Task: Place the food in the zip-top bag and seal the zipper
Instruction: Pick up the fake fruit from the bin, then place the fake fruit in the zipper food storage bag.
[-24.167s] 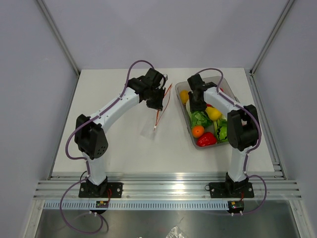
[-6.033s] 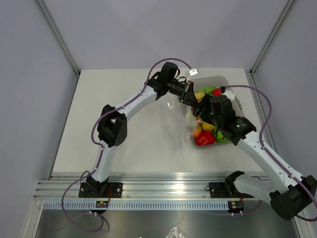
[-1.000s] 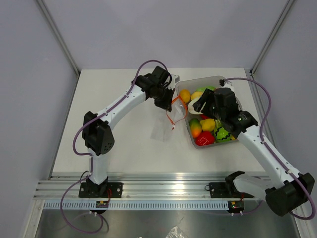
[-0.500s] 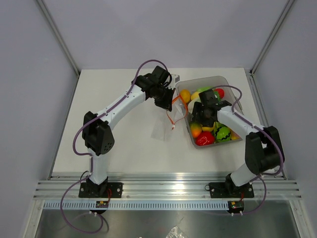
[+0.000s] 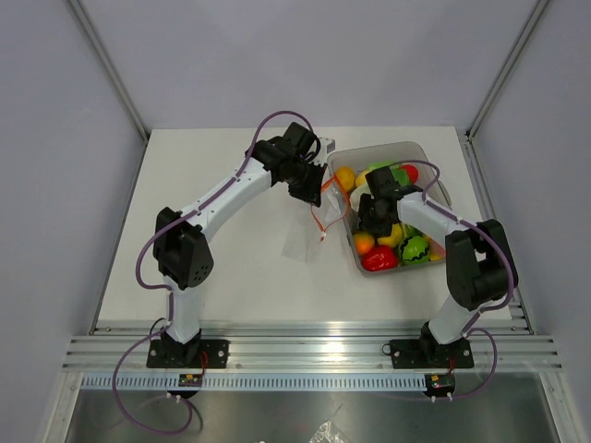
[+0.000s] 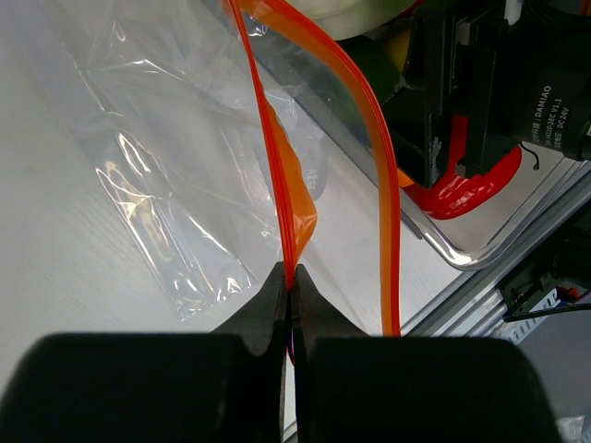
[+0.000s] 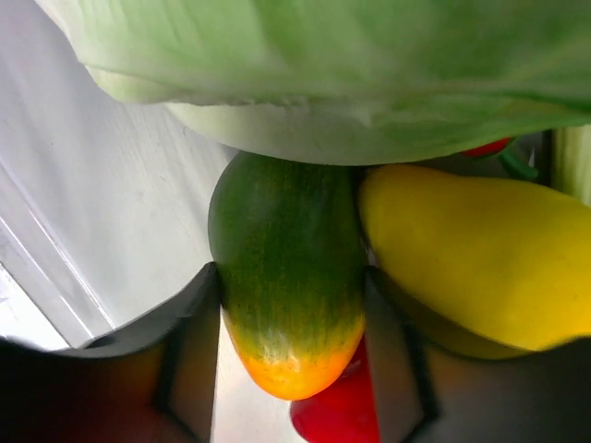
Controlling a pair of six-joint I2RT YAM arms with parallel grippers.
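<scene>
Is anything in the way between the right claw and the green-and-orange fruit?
Nothing visible. The fruit sits right between the right gripper's fingers; a yellow fruit lies close beside it.

Robot lab cell: white table (image 5: pixel 231 286) walled by plain grey panels (image 5: pixel 55 185), aluminium extrusion rail (image 5: pixel 314 355) along its near edge.

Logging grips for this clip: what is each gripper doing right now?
Left gripper: closed on the red-orange zipper strip of the clear plastic bag.
Right gripper: straddling the green-and-orange toy fruit; grip cannot be told.
</scene>
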